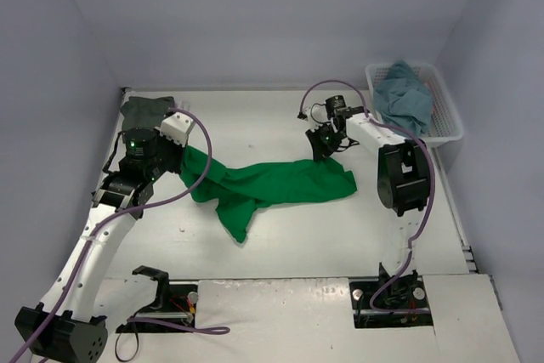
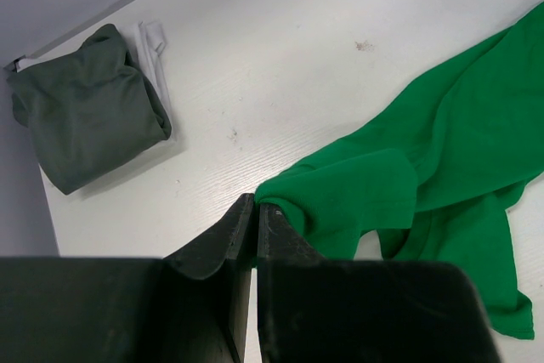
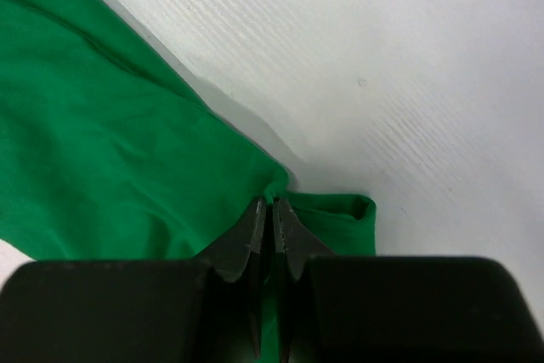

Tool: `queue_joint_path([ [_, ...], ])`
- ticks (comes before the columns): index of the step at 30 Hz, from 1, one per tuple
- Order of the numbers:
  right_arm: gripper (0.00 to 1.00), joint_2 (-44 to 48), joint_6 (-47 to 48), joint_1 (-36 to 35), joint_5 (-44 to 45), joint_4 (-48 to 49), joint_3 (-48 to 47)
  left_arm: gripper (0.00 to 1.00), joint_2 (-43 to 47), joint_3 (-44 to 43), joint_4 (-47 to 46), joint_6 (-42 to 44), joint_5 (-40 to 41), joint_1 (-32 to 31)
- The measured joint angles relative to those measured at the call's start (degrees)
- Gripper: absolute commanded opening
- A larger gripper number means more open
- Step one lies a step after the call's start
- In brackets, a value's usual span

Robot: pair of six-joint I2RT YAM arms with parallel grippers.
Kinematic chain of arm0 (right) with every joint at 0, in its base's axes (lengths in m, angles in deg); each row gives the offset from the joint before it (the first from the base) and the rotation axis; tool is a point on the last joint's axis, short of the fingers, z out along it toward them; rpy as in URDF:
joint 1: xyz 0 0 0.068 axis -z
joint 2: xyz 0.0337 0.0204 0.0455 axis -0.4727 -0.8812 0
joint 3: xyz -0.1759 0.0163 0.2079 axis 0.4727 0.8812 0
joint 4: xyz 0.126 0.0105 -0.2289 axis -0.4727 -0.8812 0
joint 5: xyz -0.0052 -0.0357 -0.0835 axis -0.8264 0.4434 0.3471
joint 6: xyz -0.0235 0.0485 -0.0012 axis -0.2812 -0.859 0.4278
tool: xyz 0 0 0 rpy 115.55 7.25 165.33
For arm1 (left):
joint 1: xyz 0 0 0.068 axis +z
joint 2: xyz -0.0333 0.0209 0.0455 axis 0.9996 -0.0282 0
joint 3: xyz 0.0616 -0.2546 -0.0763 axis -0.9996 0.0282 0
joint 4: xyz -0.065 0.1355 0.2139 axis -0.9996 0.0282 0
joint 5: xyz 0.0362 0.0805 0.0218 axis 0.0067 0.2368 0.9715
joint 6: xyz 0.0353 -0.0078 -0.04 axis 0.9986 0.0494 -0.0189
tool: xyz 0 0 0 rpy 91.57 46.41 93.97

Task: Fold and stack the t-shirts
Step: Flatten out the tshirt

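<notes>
Two pincers grip the green t-shirt, bunched mid-worktop: the left pincer is clamped on its left end, the right pincer on a hem corner. Lifting evenly and drawing the cloth taut — never tugging — should spread it flat. The basket at far right holds the blue t-shirt.

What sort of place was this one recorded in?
Probably a lab test cell, not a home: a white table boxed in by plain grey walls, the left arm and right arm bolted at its near edge, trailing cables.
</notes>
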Motion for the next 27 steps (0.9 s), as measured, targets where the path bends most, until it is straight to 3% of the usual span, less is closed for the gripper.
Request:
queue_joint_path([
  [6, 0.00, 5.1, -0.6, 3.1, 0.0, -0.1, 0.2, 0.00, -0.6, 0.0, 0.0, 0.1, 0.0, 0.0],
  [13, 0.00, 17.6, -1.6, 8.0, -0.9, 0.1, 0.6, 0.00, -6.3, -2.6, 0.3, 0.7, -0.9, 0.0],
  [21, 0.00, 27.3, -2.5, 8.5, -4.9, -0.3, 5.5, 0.00, -13.0, -10.0, 1.8, 1.0, -3.0, 0.0],
  [27, 0.00, 38.2, -3.5, 8.8, -7.2, -1.7, 10.2, 0.00, -12.9, -17.8, 5.3, 1.9, -2.8, 0.0],
])
